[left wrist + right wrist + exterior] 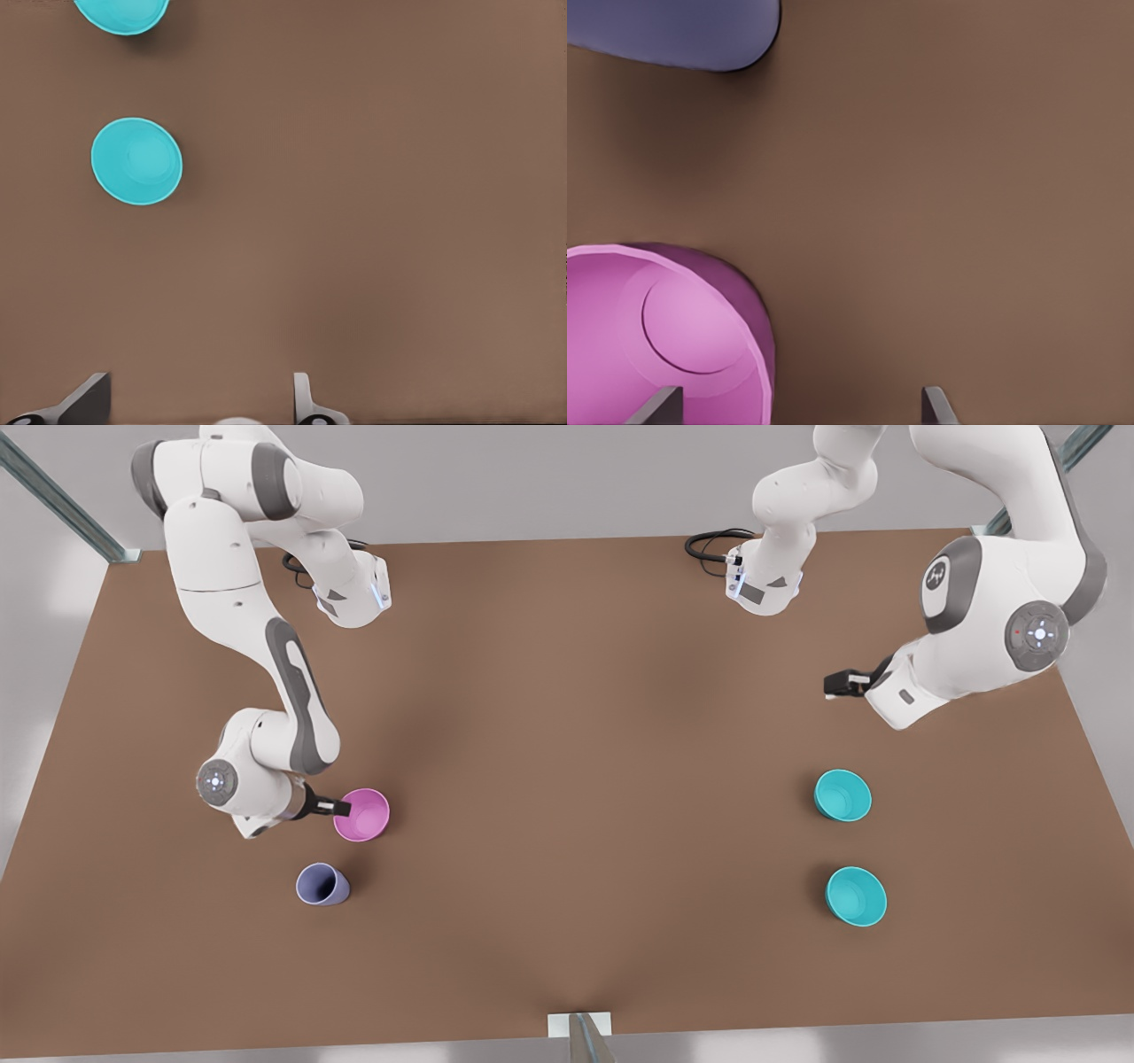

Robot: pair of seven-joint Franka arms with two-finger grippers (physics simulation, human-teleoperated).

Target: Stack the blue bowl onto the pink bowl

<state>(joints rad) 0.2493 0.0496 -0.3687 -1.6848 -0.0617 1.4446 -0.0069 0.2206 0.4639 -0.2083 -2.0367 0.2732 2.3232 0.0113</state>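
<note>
Down at the lower left of the front view, the right gripper (341,808) sits at the rim of the pink bowl (362,814), its dark fingers reaching the bowl's edge on the front view's left side. In the right wrist view the fingers (656,409) are spread apart, one of them over the inside of the pink bowl (664,341), the other over bare table (966,221) outside the wall; the jaws straddle the rim but do not clamp it. Just below the pink bowl in the front view stands a greyish-lavender cup (322,885), close to the bowl yet not touching it; a part of it appears in the right wrist view as well (673,31).

Over at the right of the front view, the left gripper (837,685) hangs above the table, well apart from both teal bowls. Its fingers (84,403) are spread wide in the left wrist view, holding nothing. The blue bowl (842,795) sits upright on the table (576,735) right of centre, nearer to that gripper, and shows whole in the left wrist view (136,162). A second teal bowl (856,896) stands below it in the front view, apart from it, and is cut by the frame edge in the left wrist view (121,13). Both teal bowls lie far across the table from the pink bowl.
</note>
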